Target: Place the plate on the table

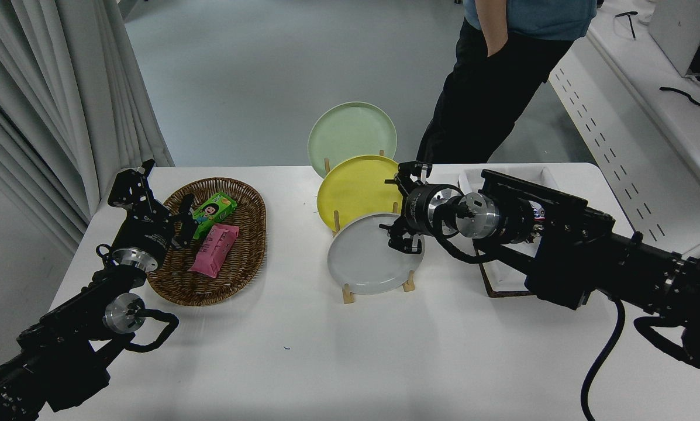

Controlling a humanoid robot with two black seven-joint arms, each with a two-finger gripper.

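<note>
The light grey plate point(364, 257) stands tilted in the front slot of a wooden rack point(348, 295) on the white table point(350, 356). A yellow plate point(355, 190) and a pale green plate point(350, 135) stand behind it in the same rack. My right gripper point(406, 209) is open at the grey plate's upper right rim. Its lower finger point(404, 244) overlaps the plate's right edge, and its upper finger is in front of the yellow plate's right edge. I cannot tell whether it touches the plate. My left gripper point(158, 202) is parked open at the left, by the basket.
A wicker basket point(244, 257) with a green packet point(214, 211) and a pink packet point(214, 248) lies at the left. A white tray point(502, 175) is partly hidden behind my right arm. A person point(496, 76) stands at the far side.
</note>
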